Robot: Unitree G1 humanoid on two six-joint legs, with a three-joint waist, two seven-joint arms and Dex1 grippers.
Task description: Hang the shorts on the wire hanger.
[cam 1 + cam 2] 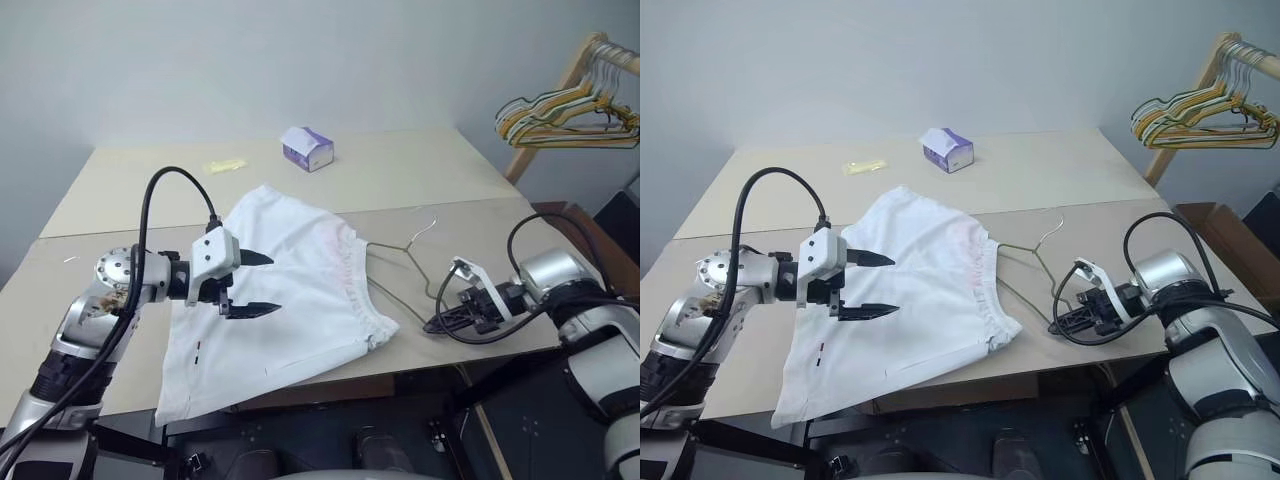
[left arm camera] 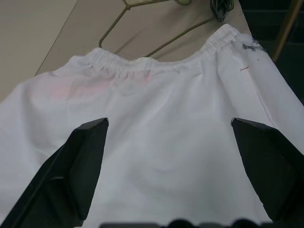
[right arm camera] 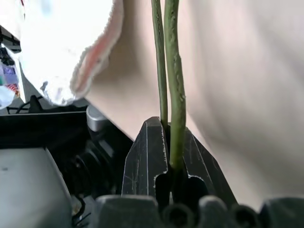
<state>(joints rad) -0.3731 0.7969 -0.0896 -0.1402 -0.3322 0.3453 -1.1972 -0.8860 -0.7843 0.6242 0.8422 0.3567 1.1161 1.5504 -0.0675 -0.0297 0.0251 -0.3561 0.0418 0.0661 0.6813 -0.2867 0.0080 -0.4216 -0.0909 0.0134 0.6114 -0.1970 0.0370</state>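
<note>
Two grippers: left gripper (image 1: 252,285) hovers jaws wide apart over the shorts (image 1: 290,300); right gripper (image 1: 437,322) pinches the wire hanger (image 1: 395,262) beside them.

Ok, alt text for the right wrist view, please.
The right gripper is shut on the wire hanger, whose two thin green wires run up from between its black fingers. Beside them, the waistband edge of the white shorts lies on the tan table.
</note>
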